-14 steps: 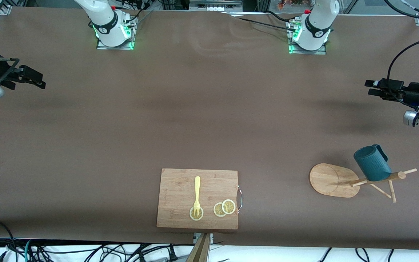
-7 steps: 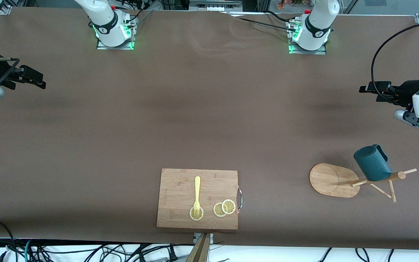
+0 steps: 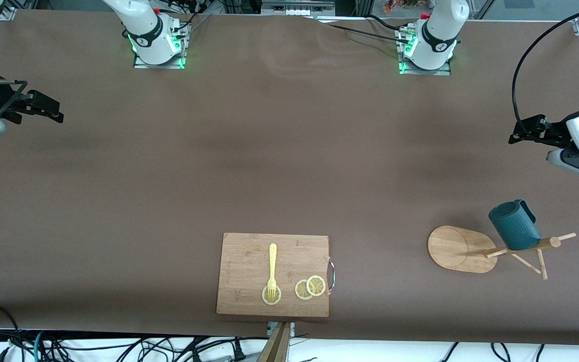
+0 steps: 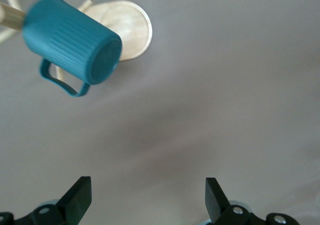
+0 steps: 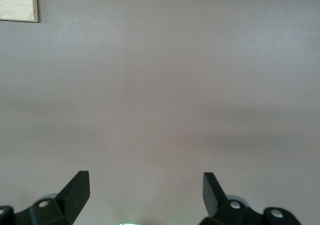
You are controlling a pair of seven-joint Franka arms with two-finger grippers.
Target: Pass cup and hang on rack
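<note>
The dark teal ribbed cup [image 3: 514, 226] hangs on a peg of the light wooden rack [image 3: 459, 249], near the left arm's end of the table; no gripper touches it. In the left wrist view the cup [image 4: 70, 42] shows its base and handle, beside the rack's oval base [image 4: 131, 29]. My left gripper [image 3: 519, 131] is open and empty in the air over bare table, apart from the rack; it also shows in the left wrist view [image 4: 148, 195]. My right gripper [image 3: 58, 113] waits open and empty at the right arm's end of the table, and shows in its wrist view [image 5: 145, 192].
A rectangular bamboo cutting board [image 3: 249, 251] with a metal handle lies near the front edge, mid-table. On it are a yellow fork [image 3: 272, 269] and three lemon slices [image 3: 310, 287]. A corner of the board shows in the right wrist view [image 5: 17, 2].
My left arm's wrist has swung and its open gripper has shifted over the table at the left arm's end. The cup stays on the rack. The right arm has not moved.
</note>
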